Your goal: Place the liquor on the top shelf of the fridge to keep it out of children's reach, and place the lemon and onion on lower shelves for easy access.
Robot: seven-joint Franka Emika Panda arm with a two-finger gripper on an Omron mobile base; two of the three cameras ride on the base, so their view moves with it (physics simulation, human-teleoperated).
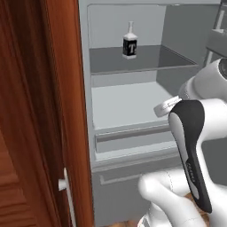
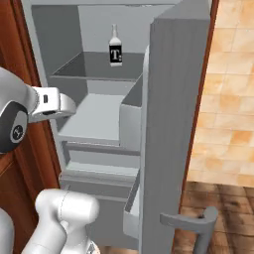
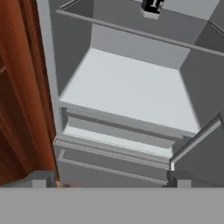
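The liquor (image 1: pixel 129 44) (image 2: pixel 115 49) stands upright near the middle of the fridge's top shelf (image 1: pixel 150 60) (image 2: pixel 89 67). Its base shows at the upper edge of the hand view (image 3: pixel 152 6), above the shelf's front edge (image 3: pixel 131 31). The fridge (image 1: pixel 128 146) (image 2: pixel 99 173) is open. My gripper (image 3: pixel 111 180) is open and holds nothing. Its fingertips (image 3: pixel 43 178) stand wide apart, in front of the drawers and below the wide pale lower shelf (image 3: pixel 127 92) (image 1: pixel 124 104). The lemon and the onion are out of view.
The fridge door (image 2: pixel 168 124) is swung open at the right, with bins (image 2: pixel 131 116) on its inner side and a handle (image 2: pixel 191 221) low down. A dark wood cabinet (image 1: pixel 35 111) (image 3: pixel 17 87) borders the fridge's left. Drawers (image 3: pixel 113 140) sit under the pale shelf.
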